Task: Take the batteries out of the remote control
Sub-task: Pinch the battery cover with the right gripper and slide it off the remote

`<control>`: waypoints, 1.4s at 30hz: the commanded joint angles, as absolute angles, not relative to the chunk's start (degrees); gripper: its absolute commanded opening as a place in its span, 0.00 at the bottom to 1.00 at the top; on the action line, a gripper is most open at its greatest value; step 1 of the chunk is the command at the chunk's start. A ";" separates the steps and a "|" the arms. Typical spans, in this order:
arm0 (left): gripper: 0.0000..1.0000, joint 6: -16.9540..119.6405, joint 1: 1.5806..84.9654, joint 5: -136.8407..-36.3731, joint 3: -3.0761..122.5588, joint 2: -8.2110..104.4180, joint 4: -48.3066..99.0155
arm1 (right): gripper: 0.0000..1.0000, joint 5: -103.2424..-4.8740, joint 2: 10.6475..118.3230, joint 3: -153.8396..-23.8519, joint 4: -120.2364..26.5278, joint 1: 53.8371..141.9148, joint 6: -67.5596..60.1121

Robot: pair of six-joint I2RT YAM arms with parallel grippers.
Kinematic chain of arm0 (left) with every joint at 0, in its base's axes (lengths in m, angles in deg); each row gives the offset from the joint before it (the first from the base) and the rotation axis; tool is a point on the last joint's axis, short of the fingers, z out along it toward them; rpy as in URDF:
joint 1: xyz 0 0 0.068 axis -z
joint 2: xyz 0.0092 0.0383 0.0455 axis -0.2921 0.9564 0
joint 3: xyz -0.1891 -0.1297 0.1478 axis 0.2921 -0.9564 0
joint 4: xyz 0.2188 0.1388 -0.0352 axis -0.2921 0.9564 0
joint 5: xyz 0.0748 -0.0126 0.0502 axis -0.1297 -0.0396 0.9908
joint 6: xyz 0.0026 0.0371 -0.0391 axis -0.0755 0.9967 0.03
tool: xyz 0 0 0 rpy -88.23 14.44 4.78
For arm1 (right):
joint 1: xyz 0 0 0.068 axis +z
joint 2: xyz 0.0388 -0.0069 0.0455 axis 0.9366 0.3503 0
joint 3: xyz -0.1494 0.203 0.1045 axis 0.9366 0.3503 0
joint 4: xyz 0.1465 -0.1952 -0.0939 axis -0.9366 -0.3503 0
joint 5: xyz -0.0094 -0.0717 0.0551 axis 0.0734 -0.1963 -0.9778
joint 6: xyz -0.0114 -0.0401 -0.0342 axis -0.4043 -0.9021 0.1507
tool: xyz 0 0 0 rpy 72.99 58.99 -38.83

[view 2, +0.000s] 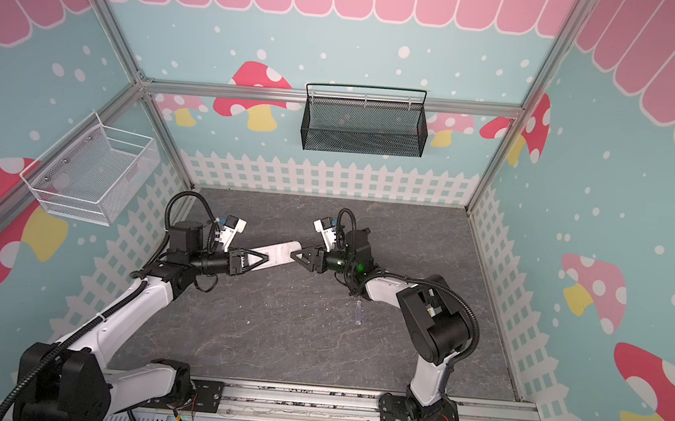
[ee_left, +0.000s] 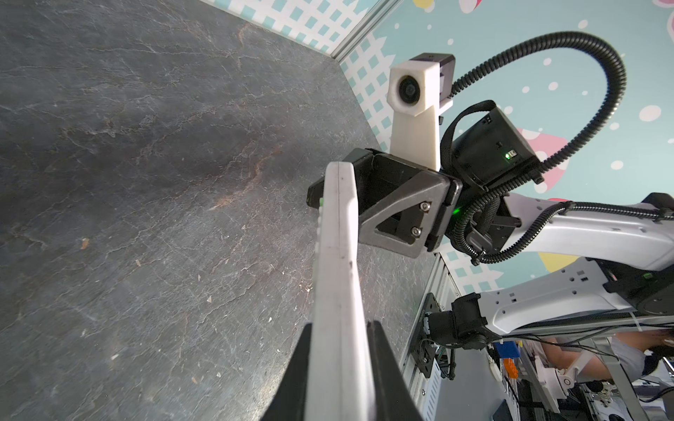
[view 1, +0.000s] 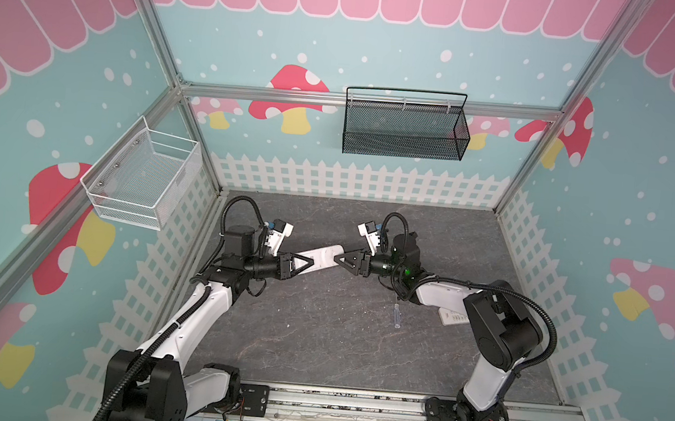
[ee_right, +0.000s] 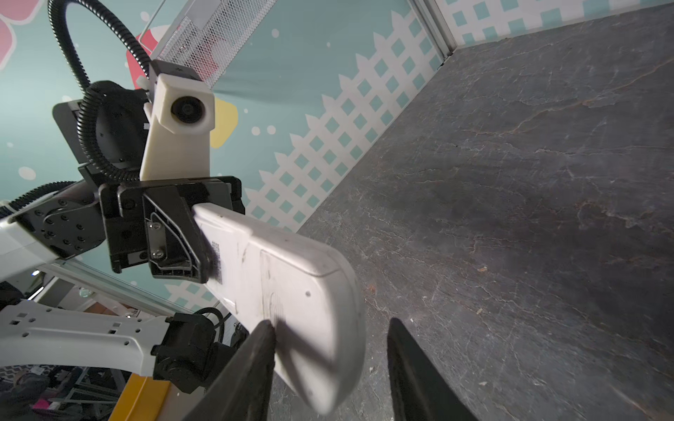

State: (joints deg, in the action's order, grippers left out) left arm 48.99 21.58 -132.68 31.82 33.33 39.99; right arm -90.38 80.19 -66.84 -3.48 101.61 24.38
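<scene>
Remote control point(view 1: 320, 257) is held clear of the table point(view 1: 316, 343), clamped at one end by the left gripper point(view 1: 309, 262) so the back is exposed. Right gripper point(ee_right: 330, 322) is placed at the free end, jaws apart. Batteries are not seen and are judged to be inside, with the battery cover point(ee_right: 310, 310) closed.

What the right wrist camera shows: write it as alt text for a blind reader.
A white remote control is held above the dark table, its far end clamped in the left gripper. The right gripper stands open around its near end, touching its back on one side.
</scene>
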 commanded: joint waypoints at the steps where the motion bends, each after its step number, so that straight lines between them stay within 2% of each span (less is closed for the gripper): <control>1: 0.00 47.98 21.31 -134.54 31.58 32.67 36.96 | 0.47 -91.22 82.12 -68.61 -1.55 102.43 25.46; 4: 0.00 47.94 21.34 -135.00 30.80 32.54 36.90 | 0.41 -91.72 83.59 -70.00 -1.55 102.52 26.08; 9: 0.00 47.84 21.44 -135.05 30.83 32.63 36.69 | 0.39 -91.89 83.79 -70.90 -1.64 102.93 25.30; 20: 0.00 49.00 21.41 -134.56 31.05 33.23 37.96 | 0.19 -89.12 83.64 -73.09 -11.27 102.63 20.14; 27: 0.00 49.21 21.34 -133.17 31.19 33.92 38.42 | 0.13 -88.65 82.31 -74.08 -16.41 102.70 16.67; 42: 0.00 48.14 21.31 -131.41 30.75 35.02 37.81 | 0.10 -90.06 80.77 -72.09 -14.14 103.62 17.78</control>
